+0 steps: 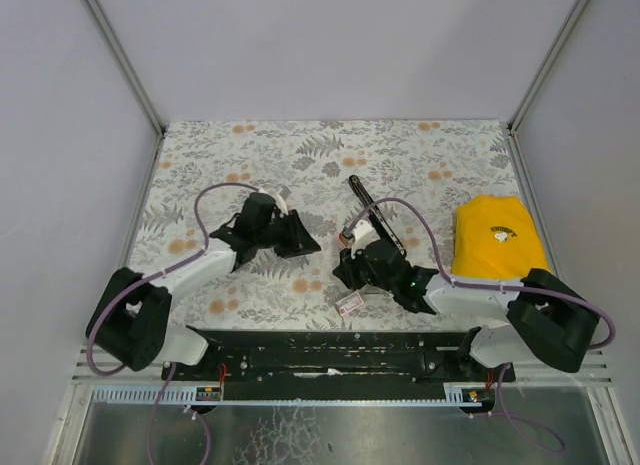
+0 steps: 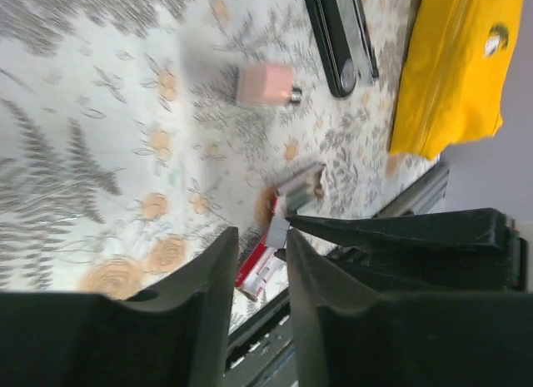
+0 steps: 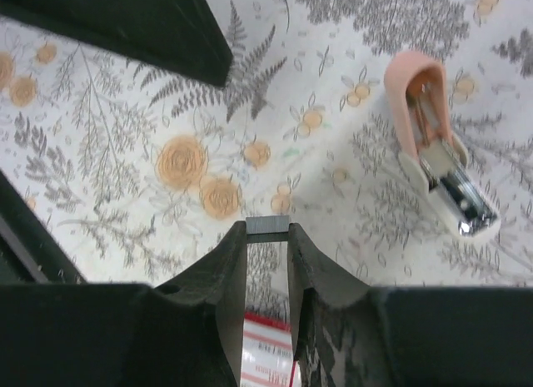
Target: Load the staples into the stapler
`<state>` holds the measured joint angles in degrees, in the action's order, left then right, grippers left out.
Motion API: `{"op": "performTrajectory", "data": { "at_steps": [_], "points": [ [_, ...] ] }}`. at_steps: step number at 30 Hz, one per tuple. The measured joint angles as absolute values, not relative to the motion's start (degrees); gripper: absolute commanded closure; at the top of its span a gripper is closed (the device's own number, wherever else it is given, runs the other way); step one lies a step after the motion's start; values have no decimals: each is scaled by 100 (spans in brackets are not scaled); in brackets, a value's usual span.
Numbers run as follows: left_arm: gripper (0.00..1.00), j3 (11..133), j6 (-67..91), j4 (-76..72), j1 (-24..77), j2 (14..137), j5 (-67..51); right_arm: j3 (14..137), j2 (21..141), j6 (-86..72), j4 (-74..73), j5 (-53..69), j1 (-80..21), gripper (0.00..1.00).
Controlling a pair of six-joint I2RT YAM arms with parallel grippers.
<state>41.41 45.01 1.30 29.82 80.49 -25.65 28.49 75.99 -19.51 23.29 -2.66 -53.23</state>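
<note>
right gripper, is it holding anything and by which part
Yes: the right gripper holds a short grey strip of staples, squeezed from both sides at the very tips, with the strip bridging the gap.

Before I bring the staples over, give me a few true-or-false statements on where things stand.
1. The right gripper pinches a staple strip at its fingertips. True.
2. The left gripper holds the black stapler. False: its jaws stand slightly apart and hold nothing; the stapler lies on the table.
3. The yellow cloth covers the stapler. False: it lies to the stapler's right, apart from it.
4. A red-and-white staple box lies on the table by the right gripper. True.
</note>
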Motion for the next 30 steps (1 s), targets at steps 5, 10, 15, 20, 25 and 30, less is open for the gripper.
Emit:
{"op": "performTrajectory", "data": {
  "at_steps": [5, 10, 15, 20, 25, 30],
  "points": [
    [64, 4156, 4038, 635, 2171, 7446, -2418, 3129, 8309, -1737, 2945, -399, -5323, 74],
    [64, 4156, 3669, 1044, 1507, 7078, -2401, 3166, 9004, -1553, 3597, -620, -5323, 75],
    [64, 4160, 3365, 1328, 1100, 6895, -2434, 3166, 9504, -1431, 3946, -856, -5325, 74],
    [64, 4263, 3070, 1527, 834, 6875, -2458, 3037, 9564, -1415, 4235, -998, -5325, 72],
    [64, 4381, 2834, 1629, 679, 6884, -2486, 2821, 9564, -1498, 4414, -1007, -5349, 70],
    [64, 4493, 2668, 1682, 598, 6928, -2539, 2733, 9561, -1597, 4449, -1011, -5360, 58]
  ]
}}
